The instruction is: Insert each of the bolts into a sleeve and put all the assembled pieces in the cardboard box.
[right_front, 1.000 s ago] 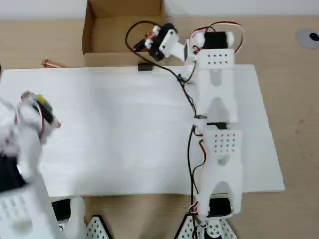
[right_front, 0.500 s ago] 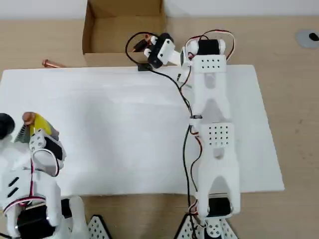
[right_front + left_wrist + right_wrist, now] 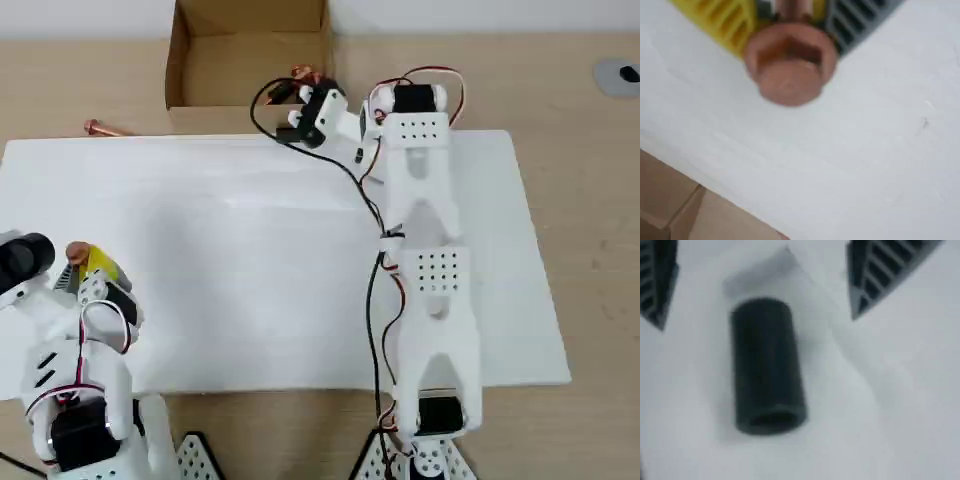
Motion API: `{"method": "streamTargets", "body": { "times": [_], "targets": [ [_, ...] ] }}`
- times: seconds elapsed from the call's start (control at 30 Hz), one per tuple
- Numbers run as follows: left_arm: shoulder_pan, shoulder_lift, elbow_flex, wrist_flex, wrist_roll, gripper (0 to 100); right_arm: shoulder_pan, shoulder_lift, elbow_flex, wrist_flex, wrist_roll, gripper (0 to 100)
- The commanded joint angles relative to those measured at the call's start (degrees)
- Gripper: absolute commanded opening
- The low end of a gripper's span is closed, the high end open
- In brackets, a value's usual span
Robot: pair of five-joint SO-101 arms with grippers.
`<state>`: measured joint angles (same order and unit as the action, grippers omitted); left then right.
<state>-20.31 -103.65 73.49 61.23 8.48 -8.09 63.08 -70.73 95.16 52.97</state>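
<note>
Nearest me, my left gripper (image 3: 82, 260) is pinched on a copper bolt (image 3: 790, 65) over the near left part of the white sheet (image 3: 230, 260) — the head pokes out between its yellow finger (image 3: 722, 20) and grey finger (image 3: 860, 20). Farther out, my right gripper (image 3: 303, 108) is spread wide either side of the black sleeve (image 3: 769, 367), which lies on its side near the sheet's far edge. Beyond that — a second bolt (image 3: 103, 128) on the wooden table (image 3: 590, 150), just left of the cardboard box (image 3: 176, 70).

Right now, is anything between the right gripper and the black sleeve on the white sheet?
Nothing visible does. The black sleeve lies bare on the white sheet, between the right gripper's open fingers.
</note>
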Motion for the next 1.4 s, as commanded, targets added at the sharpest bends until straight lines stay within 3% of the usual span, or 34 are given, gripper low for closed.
{"method": "streamTargets", "body": {
  "times": [0.0, 0.57, 0.93, 1.37],
  "targets": [
    [-0.53, -0.84, 0.44, -1.76, 0.00, 1, -1.36, -0.48, 2.07, -2.99, 0.70, 32.0],
    [-0.88, -0.84, 3.52, -4.66, -0.35, 1, -3.82, 4.35, 2.33, -5.36, 1.67, 32.7],
    [-0.88, -0.84, 3.16, -4.75, -0.44, 1, -4.09, 4.09, 0.92, -1.93, 1.85, 5.0],
    [-0.35, -0.84, 1.23, -4.92, -0.44, 1, -4.09, 3.82, -20.26, 7.30, -1.14, 3.4]
  ]
}}
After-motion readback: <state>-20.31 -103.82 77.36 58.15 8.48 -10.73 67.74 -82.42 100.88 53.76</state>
